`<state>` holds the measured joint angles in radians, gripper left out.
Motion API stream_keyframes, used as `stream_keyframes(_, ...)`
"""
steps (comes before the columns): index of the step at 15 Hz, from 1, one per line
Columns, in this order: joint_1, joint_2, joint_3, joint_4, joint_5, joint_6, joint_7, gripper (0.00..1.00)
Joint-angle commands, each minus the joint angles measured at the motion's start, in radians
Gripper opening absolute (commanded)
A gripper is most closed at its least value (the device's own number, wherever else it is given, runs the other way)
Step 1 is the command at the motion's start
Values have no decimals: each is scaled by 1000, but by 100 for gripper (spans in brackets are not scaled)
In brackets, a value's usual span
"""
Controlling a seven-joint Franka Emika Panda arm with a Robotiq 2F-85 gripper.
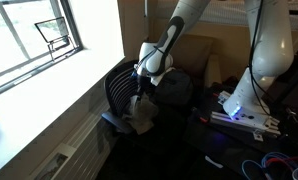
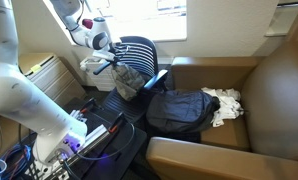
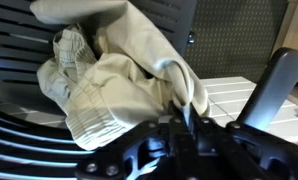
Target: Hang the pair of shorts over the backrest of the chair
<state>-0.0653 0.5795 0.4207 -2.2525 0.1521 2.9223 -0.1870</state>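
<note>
So the gripper (image 3: 182,118) is pinching a fold of the beige shorts (image 3: 114,70), with its jaws closed tight on the fabric. The rest of the shorts is bunching up right in front of the fingertips and dangling below the tool. The chair's black slatted backrest (image 3: 29,150) is sitting just beyond it.

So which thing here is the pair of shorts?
Find the window, then the black slatted chair beside it. The shorts are the pale beige bundle hanging from the gripper right at that chair, unlike the black backpack and the white cloth lying farther off.
</note>
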Motion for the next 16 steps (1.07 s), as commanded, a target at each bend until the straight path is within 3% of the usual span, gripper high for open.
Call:
stream_keyframes(1, -6, 23, 13, 6, 3, 1, -13, 2)
stream_keyframes(2, 34, -43, -37, -41, -11, 67, 32, 2)
stream_keyframes(3, 22, -98, -33, -85, -8, 123, 41, 2)
stream_keyframes(7, -97, -278, 83, -223, 62, 291, 121, 2)
stream_keyframes(12, -382, -467, 455, -308, 290, 380, 234, 2)
stream_keyframes(13, -396, -525, 475, -330, 297, 419, 234, 2)
stream_keyframes(14, -336, -415, 406, -262, 259, 365, 207, 2)
stream_keyframes(16, -340, -447, 421, -269, 263, 366, 215, 7)
